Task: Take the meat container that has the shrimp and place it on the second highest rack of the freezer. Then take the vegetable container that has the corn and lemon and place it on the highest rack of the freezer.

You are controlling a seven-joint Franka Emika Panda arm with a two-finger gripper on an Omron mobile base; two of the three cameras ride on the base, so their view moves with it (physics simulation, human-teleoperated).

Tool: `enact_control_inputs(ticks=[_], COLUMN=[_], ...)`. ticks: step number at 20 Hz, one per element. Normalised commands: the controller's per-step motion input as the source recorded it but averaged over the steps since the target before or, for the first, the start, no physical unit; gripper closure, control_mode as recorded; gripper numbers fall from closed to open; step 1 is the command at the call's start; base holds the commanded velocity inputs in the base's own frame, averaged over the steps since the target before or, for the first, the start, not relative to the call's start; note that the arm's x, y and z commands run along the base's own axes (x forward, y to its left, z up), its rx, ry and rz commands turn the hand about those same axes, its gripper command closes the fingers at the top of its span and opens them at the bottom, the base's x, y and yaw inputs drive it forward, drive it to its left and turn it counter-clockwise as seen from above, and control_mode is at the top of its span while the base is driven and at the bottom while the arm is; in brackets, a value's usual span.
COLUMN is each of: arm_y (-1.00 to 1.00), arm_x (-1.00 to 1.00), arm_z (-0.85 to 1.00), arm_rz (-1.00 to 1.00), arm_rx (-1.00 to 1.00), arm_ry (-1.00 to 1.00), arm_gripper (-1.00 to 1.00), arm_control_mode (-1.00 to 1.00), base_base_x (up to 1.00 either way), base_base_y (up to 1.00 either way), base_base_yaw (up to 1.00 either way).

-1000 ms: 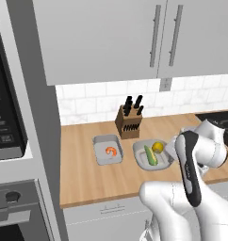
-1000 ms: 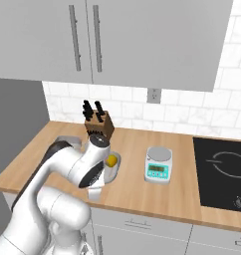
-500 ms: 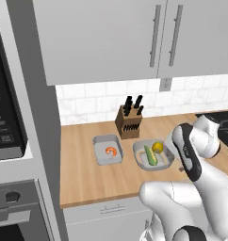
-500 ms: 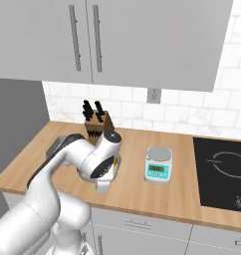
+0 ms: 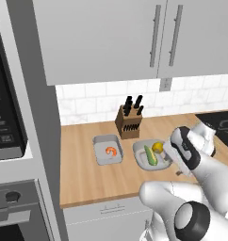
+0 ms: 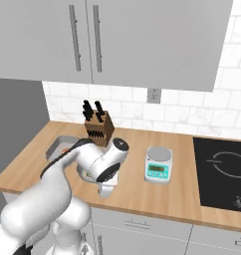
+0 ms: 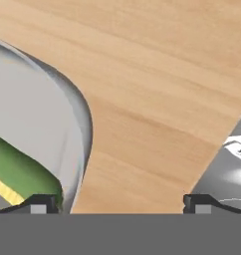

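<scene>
Counter (image 5: 87, 176): wooden worktop bearing both containers side by side; nothing has reached a freezer rack, so both placements remain.
Arm: bent low over the counter's right part.
Vegetable container (image 5: 145, 159): at 3 o'clock of the meat container, holding the corn (image 5: 150, 155) and the lemon (image 5: 157, 147).
Meat container (image 5: 108, 149): grey tray at 8 o'clock of the knife block (image 5: 128, 121), the shrimp (image 5: 110, 151) inside, apparently untouched.
Gripper (image 7: 117, 203): jaws spread wide, holding nothing, poised at the vegetable container's rim.
</scene>
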Motion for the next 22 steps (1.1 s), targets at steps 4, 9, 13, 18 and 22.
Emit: enact_control_inputs(ticks=[4,9,13,18,22], arm_y=[0.02,0.00,0.01,0.00,0.00], arm_x=[0.46,0.21,0.09,0.04,0.11], arm_z=[-0.31,-0.20,-0.27,-0.26,-0.30], arm_rz=[-0.02,-0.08,-0.10,-0.09,-0.08], arm_rx=[-0.01,-0.01,0.00,0.00,0.00], arm_ry=[0.00,0.00,0.00,0.00,0.00], arm_gripper=[-1.00,-1.00,1.00,1.00,1.00], arm_control_mode=[-1.00,-1.00,-1.00,-1.00,-1.00], base_base_x=[0.00,0.00,0.00,0.00,0.00], base_base_y=[0.00,0.00,0.00,0.00,0.00], base_base_yaw=[0.00,0.00,0.00,0.00,0.00])
